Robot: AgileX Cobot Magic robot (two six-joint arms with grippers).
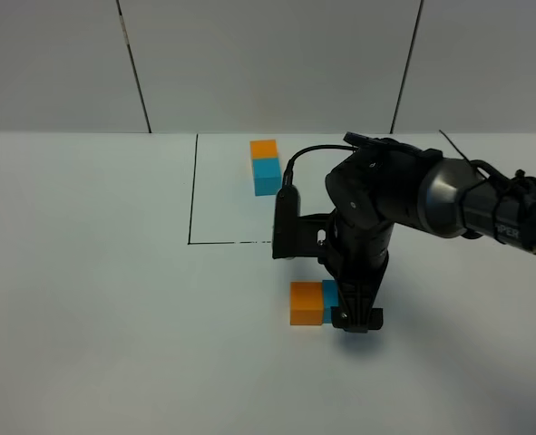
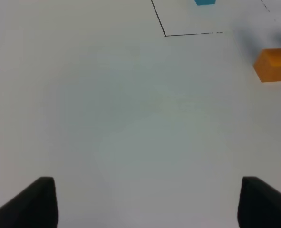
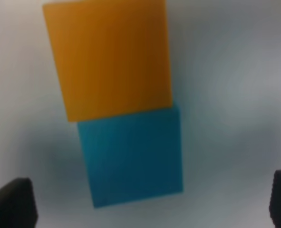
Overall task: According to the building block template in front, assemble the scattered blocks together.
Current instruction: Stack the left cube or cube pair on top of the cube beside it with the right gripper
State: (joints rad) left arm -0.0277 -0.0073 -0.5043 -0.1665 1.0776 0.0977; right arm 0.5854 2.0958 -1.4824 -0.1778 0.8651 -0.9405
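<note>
The building block template (image 1: 265, 168), a small orange cube joined to a cyan cube, lies at the back inside a black-lined area. The scattered orange block (image 1: 306, 303) and cyan block (image 1: 330, 294) sit side by side and touching on the white table, in front of the lined area. My right gripper (image 1: 356, 317) points down over the cyan block and hides part of it. In the right wrist view the right gripper (image 3: 140, 206) is open, and its fingertips (image 3: 12, 204) stand wide of the cyan block (image 3: 130, 156) and orange block (image 3: 109, 57). My left gripper (image 2: 150, 204) is open and empty over bare table.
A thin black line (image 1: 195, 190) marks a rectangle on the white table (image 1: 86, 272) around the template. The right arm (image 1: 413, 195) reaches in from the right. The left wrist view shows the orange block (image 2: 272, 65) far off and the line's corner (image 2: 165, 34).
</note>
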